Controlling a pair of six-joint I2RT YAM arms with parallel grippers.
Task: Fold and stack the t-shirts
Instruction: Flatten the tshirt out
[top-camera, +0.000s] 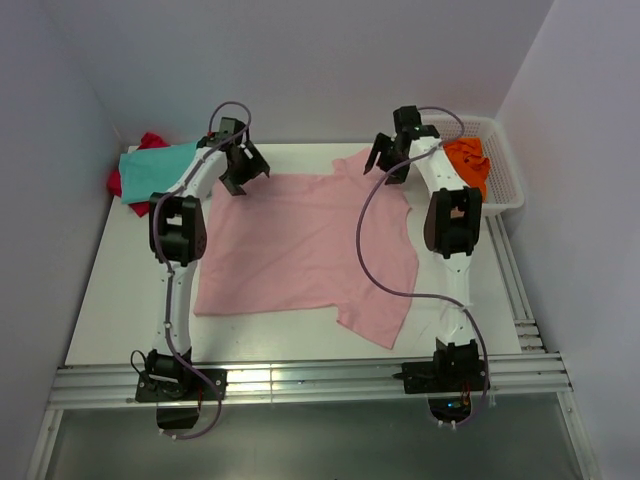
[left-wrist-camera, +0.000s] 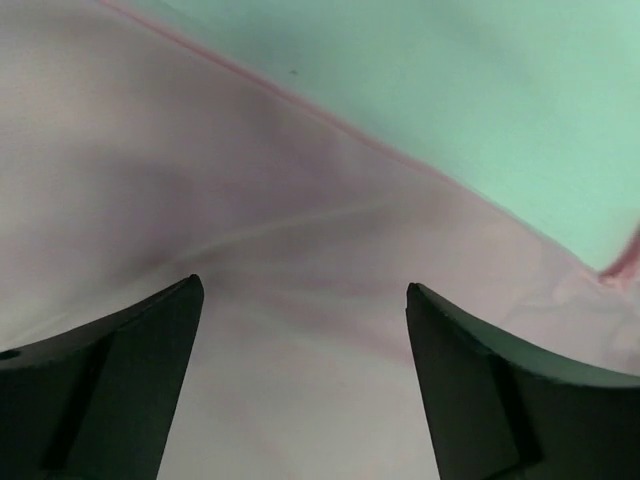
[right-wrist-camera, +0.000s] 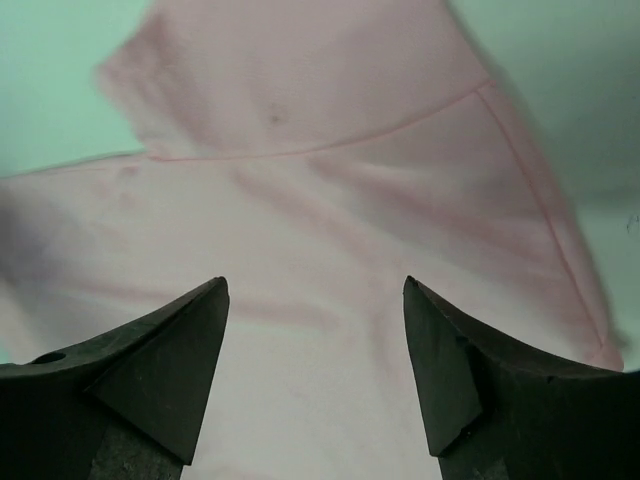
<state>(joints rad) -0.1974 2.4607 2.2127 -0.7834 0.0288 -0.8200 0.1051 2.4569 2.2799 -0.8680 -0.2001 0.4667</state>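
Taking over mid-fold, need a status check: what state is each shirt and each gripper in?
pink t-shirt: spread flat on the table, unfolded.
teal t-shirt: lying flat, far left.
red t-shirt: bunched, partly under the teal t-shirt.
orange t-shirt: crumpled in the white basket.
left gripper: open, empty.
right gripper: open, empty.
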